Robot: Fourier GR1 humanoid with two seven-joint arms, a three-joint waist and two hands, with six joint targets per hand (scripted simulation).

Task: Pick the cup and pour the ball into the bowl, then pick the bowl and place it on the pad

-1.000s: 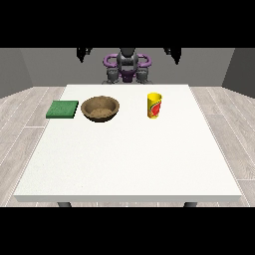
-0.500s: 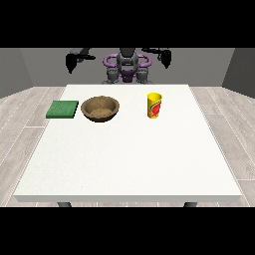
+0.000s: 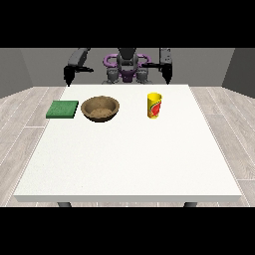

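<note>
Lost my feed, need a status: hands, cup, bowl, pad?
Both hands raised at table's far edge, holding nothing. Cup upright, untouched. Bowl beside green pad, not on it. Nothing blocks the cup.

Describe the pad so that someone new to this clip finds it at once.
On the white table, look along the far row of three things. The pad lies at the view's left end, beside the brown bowl. It alone is flat, square and green; the cup is yellow and upright.
</note>
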